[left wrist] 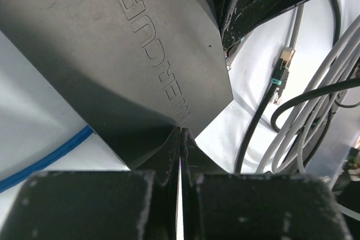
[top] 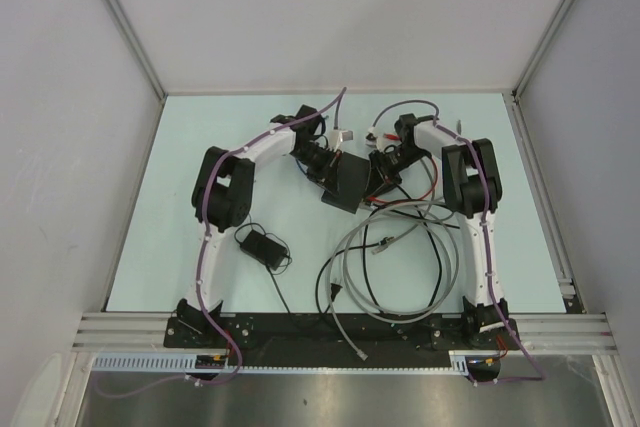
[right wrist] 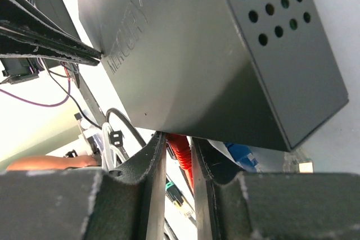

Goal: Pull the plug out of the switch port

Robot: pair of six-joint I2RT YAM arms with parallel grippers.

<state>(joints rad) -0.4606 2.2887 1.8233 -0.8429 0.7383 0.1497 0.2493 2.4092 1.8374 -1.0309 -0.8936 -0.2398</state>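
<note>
Red plug (right wrist: 180, 153) pinched by right tool (right wrist: 177, 137) under switch (right wrist: 185, 66) edge.

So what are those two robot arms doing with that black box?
They are working on the switch together. The left tool, shut tight, has its tips against one edge of the switch, probably to steady it. The right tool pinches a red plug right where it meets the switch. The plug does not look pulled out yet.

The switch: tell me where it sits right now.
In the top view the switch sits mid-table between the left gripper at its left edge and the right gripper, closed on a red plug, at its right, just beyond the grey cable coil.
</note>
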